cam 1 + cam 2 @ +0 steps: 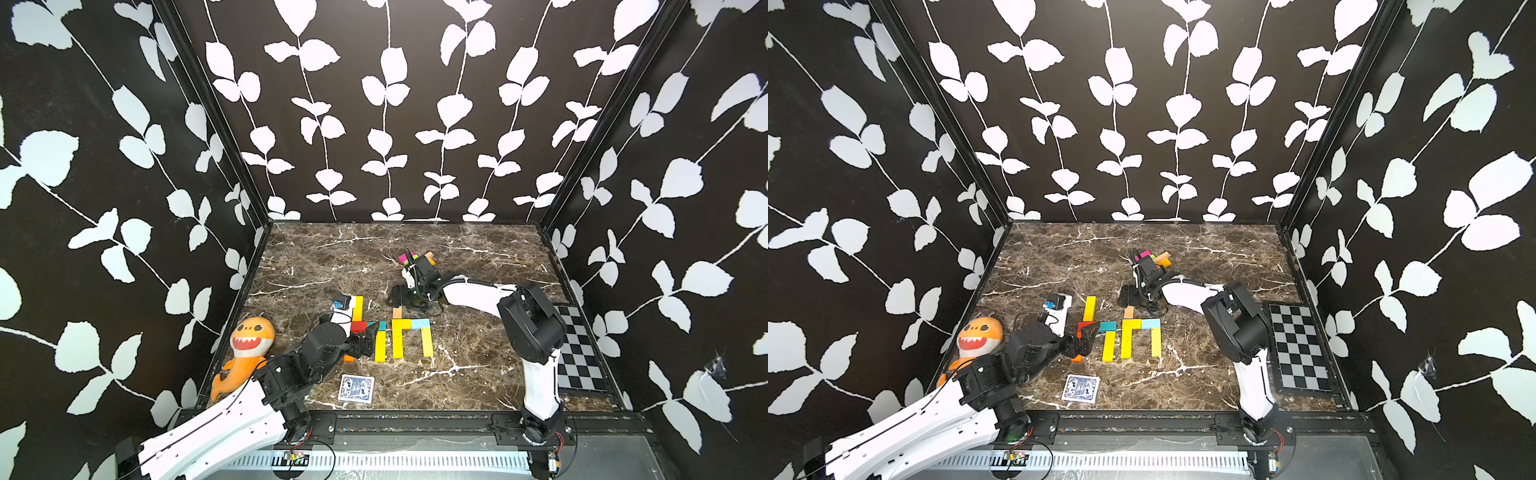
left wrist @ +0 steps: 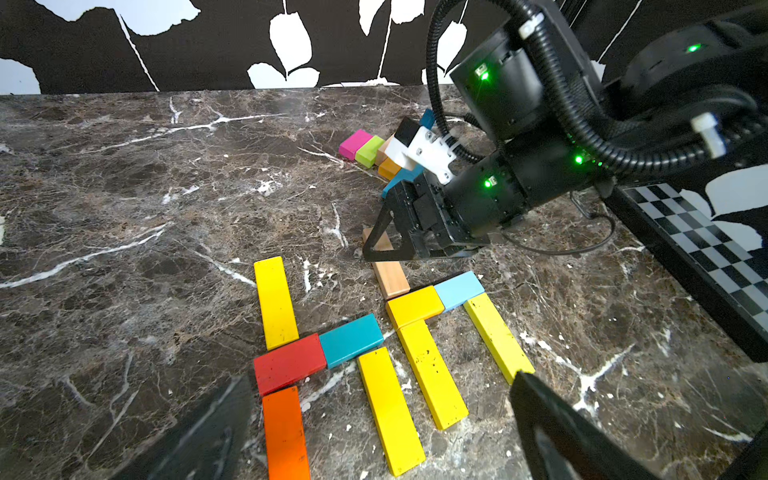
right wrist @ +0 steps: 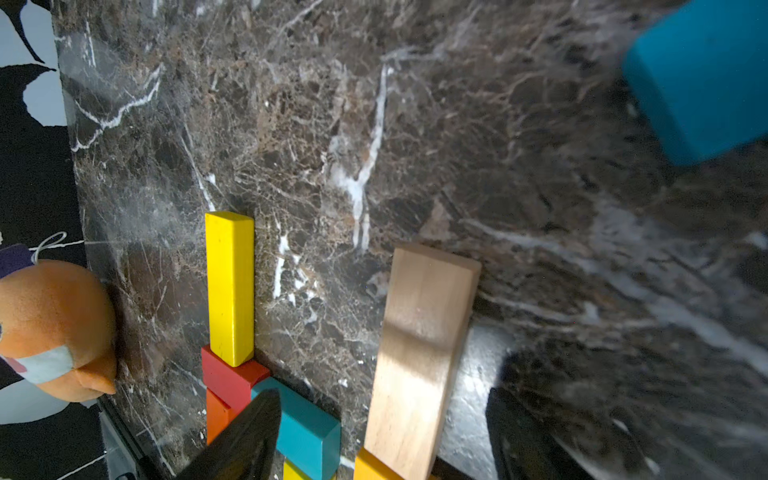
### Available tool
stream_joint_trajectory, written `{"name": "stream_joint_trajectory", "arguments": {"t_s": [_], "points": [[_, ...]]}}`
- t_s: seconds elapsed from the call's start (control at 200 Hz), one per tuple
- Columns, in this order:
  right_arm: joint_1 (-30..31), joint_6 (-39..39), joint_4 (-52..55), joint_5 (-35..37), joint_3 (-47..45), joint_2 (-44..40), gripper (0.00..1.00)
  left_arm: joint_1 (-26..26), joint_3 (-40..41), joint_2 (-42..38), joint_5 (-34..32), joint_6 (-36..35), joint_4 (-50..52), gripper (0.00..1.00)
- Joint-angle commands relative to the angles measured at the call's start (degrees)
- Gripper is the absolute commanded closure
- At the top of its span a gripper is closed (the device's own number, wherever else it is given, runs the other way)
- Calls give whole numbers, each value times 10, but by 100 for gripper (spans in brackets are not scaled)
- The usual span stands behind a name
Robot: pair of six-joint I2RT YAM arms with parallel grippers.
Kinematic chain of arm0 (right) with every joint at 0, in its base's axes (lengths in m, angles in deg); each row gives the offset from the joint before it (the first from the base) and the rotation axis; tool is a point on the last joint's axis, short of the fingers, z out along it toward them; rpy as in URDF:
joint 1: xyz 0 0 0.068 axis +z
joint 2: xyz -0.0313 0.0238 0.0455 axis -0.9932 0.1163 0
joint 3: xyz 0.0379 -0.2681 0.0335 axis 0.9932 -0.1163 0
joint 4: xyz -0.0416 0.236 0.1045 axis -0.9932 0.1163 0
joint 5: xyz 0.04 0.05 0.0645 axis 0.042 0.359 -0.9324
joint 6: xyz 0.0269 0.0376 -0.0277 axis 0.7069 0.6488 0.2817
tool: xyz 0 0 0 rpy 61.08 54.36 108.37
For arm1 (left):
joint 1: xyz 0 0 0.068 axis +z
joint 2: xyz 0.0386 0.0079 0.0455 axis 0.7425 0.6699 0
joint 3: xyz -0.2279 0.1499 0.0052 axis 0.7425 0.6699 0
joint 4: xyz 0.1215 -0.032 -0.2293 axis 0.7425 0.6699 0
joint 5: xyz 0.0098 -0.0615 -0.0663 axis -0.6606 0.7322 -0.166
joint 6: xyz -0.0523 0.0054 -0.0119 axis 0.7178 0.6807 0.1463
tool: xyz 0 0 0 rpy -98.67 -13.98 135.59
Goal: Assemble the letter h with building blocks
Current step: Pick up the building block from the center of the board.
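Note:
The building blocks lie flat on the marble table (image 1: 478, 374) in two groups. A tan block (image 1: 397, 312) heads a yellow block (image 1: 397, 345), with a short yellow block (image 1: 401, 323), a light blue block (image 1: 419, 323) and another yellow block (image 1: 427, 343) beside them. To their left lie yellow (image 1: 358, 306), red (image 2: 289, 363), teal (image 2: 351, 338), yellow (image 2: 390, 409) and orange (image 2: 286, 432) blocks. My right gripper (image 3: 384, 399) stands open astride the tan block (image 3: 419, 353), with a gap on each side. My left gripper (image 2: 376, 382) hangs wide open, well above the left group.
A loose pile of blocks, pink (image 2: 354, 143), green (image 2: 369, 151) and orange (image 2: 390, 168) among them, sits behind the right wrist. An orange shark plush (image 1: 249, 345) leans at the left wall. A blue card deck (image 1: 356, 388) lies near the front edge, a checkerboard (image 1: 577, 349) at the right.

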Motion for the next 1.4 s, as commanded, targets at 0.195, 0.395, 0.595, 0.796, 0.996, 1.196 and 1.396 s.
{"name": "stream_joint_trajectory", "arguments": {"t_s": [0.195,0.395,0.595,0.796,0.996,1.196,1.396], "points": [[-5,-6,-11,-14,32,37,23,0,-15,9,-6,4,0,1],[-8,-7,-6,-10,39,43,23,0,-14,13,-8,2,-1,1],[-19,-6,-8,-1,30,27,23,0,-15,18,-10,1,-3,1],[-28,-55,39,53,56,-48,23,0,-26,30,-7,-6,-8,1],[-44,-66,153,147,100,-56,24,0,-31,40,-2,-10,-14,1],[-55,-29,215,221,149,-5,23,0,-32,46,14,-11,-15,1],[-55,19,227,235,190,51,22,0,-29,38,25,-13,-10,1]]}}
